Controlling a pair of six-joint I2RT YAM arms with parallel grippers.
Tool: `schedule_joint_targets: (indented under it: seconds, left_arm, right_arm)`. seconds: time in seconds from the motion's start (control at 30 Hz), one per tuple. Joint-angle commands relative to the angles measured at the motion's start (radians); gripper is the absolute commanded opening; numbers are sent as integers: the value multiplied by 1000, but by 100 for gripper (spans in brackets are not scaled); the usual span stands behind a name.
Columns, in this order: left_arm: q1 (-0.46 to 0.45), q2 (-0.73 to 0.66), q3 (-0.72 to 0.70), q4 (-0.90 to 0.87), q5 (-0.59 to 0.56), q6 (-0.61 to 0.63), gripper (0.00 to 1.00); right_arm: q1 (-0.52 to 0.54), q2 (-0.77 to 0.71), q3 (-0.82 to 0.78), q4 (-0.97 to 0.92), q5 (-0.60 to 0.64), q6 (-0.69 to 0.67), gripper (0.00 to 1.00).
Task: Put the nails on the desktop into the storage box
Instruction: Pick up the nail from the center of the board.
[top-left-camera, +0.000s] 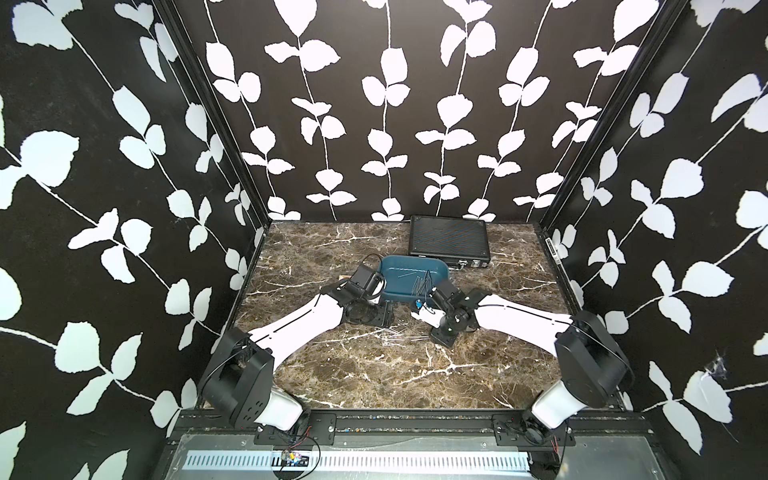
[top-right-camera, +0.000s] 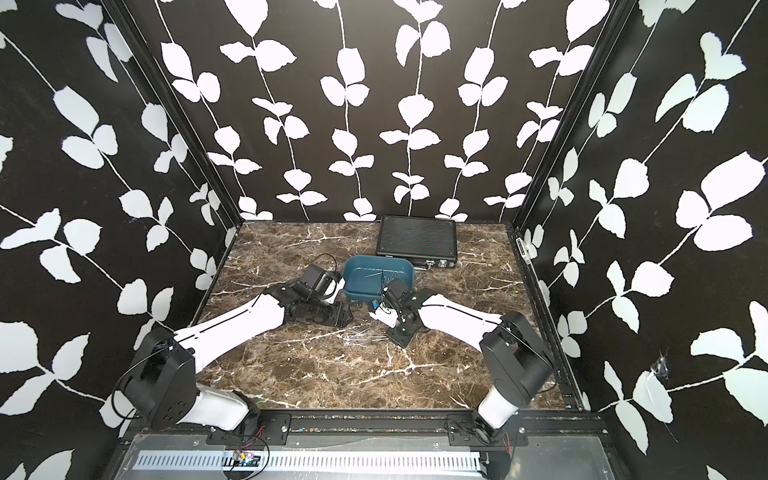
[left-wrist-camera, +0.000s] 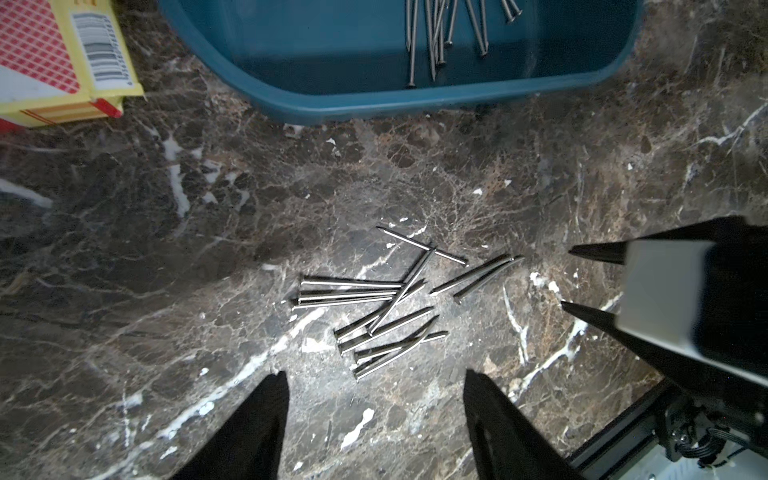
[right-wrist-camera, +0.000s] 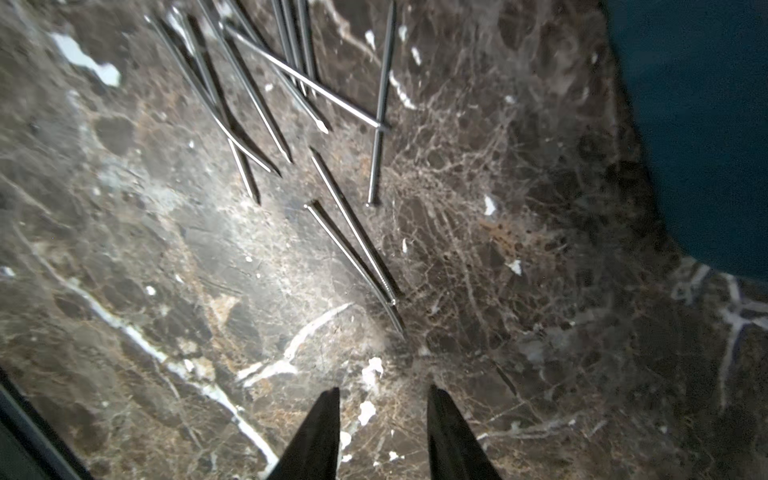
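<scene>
Currently nails (left-wrist-camera: 374, 307) lie heaped on the desktop (left-wrist-camera: 145, 257) just beside the storage box (left-wrist-camera: 374, 102), some inside it. Left gripper (left-wrist-camera: 374, 376) and right gripper (right-wrist-camera: 384, 392) are both spread and empty, low beside the box too, presumably to share picks.

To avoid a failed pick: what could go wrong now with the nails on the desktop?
The thin silvery metal nails lie crossed in a heap on the brown marble desktop; a claw may slip or drop some. The left claw and right claw both face that heap and might collide.
</scene>
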Motion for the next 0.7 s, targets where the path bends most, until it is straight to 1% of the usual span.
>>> schedule_joint_targets:
  seconds: [0.0, 0.3, 0.67]
  left_arm:
    - [-1, -59, -30, -40, -27, 12, 71]
    - [3, -86, -45, -65, -39, 26, 71]
    - [20, -77, -38, -76, -29, 46, 71]
  right_arm:
    - [30, 38, 3, -3, 56, -37, 38]
    - [41, 119, 29, 12, 110, -11, 38]
    - [51, 145, 54, 31, 156, 10, 37]
